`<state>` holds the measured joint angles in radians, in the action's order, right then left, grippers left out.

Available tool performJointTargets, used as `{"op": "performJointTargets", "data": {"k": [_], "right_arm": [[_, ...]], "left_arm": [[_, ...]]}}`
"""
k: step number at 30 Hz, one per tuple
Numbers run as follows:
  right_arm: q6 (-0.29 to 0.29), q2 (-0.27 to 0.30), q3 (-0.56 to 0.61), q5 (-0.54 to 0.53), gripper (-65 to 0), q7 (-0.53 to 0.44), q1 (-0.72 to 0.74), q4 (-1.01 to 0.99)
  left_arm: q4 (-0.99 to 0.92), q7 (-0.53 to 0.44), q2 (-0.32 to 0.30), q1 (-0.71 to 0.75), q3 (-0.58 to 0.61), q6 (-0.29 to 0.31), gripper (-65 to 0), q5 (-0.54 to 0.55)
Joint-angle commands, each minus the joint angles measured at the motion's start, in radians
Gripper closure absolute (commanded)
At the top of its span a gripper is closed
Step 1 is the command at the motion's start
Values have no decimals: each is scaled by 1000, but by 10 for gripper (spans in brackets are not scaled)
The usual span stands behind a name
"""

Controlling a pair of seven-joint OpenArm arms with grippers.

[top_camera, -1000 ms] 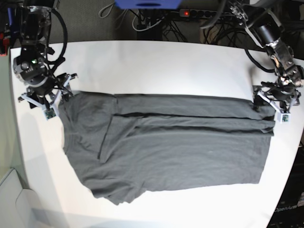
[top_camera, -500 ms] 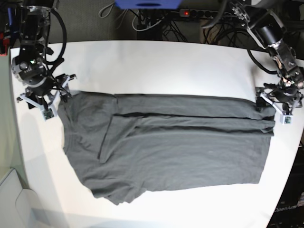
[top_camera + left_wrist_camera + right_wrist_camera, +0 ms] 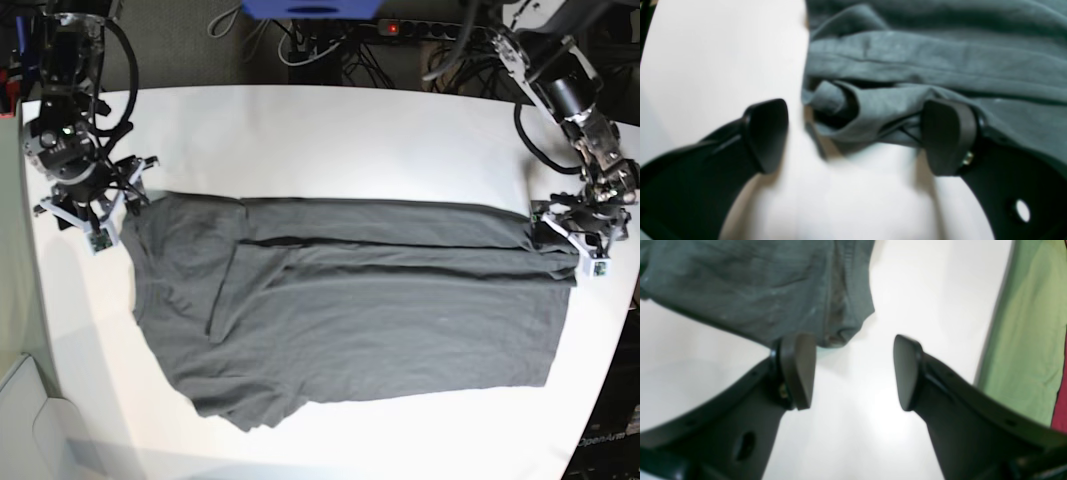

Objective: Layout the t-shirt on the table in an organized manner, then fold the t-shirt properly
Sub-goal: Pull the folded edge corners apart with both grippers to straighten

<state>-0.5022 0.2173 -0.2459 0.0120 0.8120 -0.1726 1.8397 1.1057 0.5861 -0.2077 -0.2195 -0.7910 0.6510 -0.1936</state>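
t-shirt [image 3: 350,300]: spread flat on table [image 3: 330,140]
left gripper [image 3: 857,136]: jaws apart at rumpled right corner
right gripper [image 3: 853,371]: jaws apart beside left corner

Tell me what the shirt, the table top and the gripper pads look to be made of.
The shirt: soft knit cloth, likely cotton, matte dark grey; it creases and bunches at the hem. The table: hard, smooth white board, perhaps laminate; it shows a soft sheen and blurred reflections. The pads of the right gripper: matte black, probably rubber or plastic; the blur leaves it open.
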Motion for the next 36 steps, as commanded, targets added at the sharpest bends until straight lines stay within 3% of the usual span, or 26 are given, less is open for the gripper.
{"op": "performJointTargets", "data": {"k": [1, 8, 11, 18, 24, 27, 33, 36], "right_arm": [[-2, 15, -3, -5, -373, -18, 9, 16], [-2, 17, -23, -5, -373, -18, 17, 16], [-2, 11, -54, -5, -373, -18, 21, 16], [-2, 15, -56, -5, -373, -18, 21, 16], [-2, 15, -56, -5, -373, -18, 21, 16], [-2, 15, -56, -5, -373, -18, 21, 16], [-2, 15, -54, -5, -375, -18, 15, 16], [-56, 15, -53, -5, -377, -9, 11, 18]], "left_arm": [[12, -16, -19, -18, -2, -1, -618, 9], [12, -16, -19, -10, -2, 0, -601, 10], [12, -16, -19, -1, -2, 2, -510, 10], [12, -16, -19, 4, -2, -3, -180, 7], [12, -16, -19, 5, -5, -3, -95, 7], [17, -15, -19, 5, -8, -3, -9, 7], [27, -13, -19, 33, -3, -3, -4, 10], [27, -13, -19, 35, -8, -3, -4, 7]]}}
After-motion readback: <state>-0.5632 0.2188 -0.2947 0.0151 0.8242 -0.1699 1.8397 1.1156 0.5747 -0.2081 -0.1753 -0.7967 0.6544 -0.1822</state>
